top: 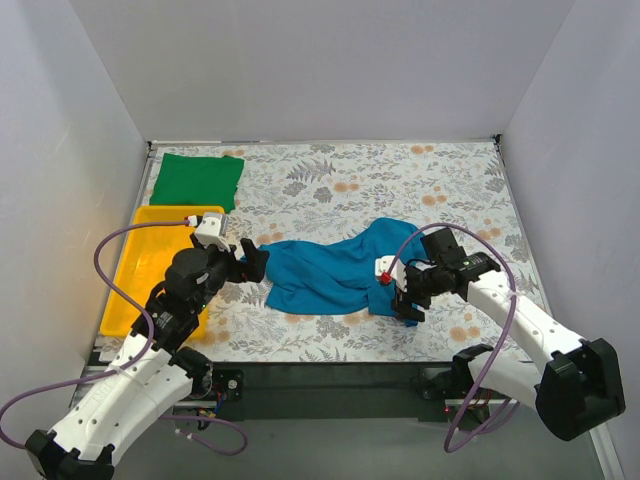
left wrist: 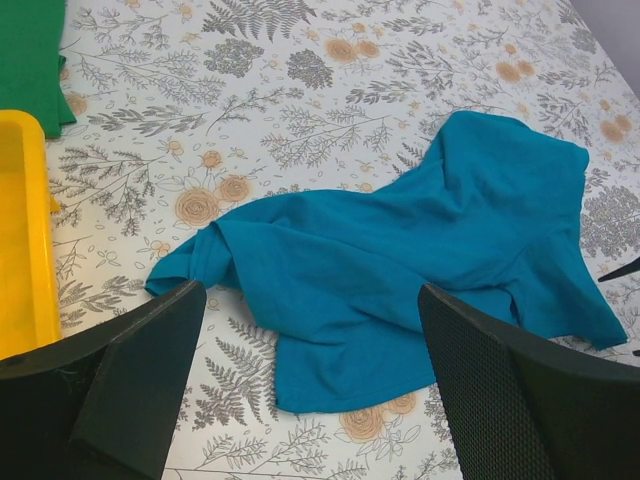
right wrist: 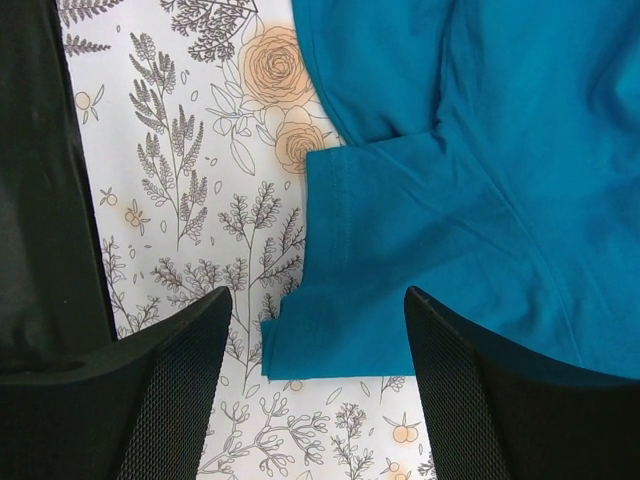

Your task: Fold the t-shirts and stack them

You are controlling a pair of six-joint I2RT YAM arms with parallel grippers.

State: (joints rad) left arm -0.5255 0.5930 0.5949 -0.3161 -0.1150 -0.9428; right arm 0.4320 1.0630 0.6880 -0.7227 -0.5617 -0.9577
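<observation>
Top external view: nearest you, the left gripper (top: 252, 262) and right gripper (top: 408, 305) flank the crumpled blue shirt (top: 335, 268) at the middle of the table (top: 330, 190), both claws apart and empty. The cloth looks light, limp and likely to bunch, so take it at a hemmed corner. Its collar is lost in folds. Farthest, the green shirt (top: 197, 181) lies flat beyond the yellow tray (top: 140, 270).

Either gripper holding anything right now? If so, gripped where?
Nothing is held. The left gripper is open at the teal shirt's left end. The right gripper is open over its near-right hem corner.
</observation>
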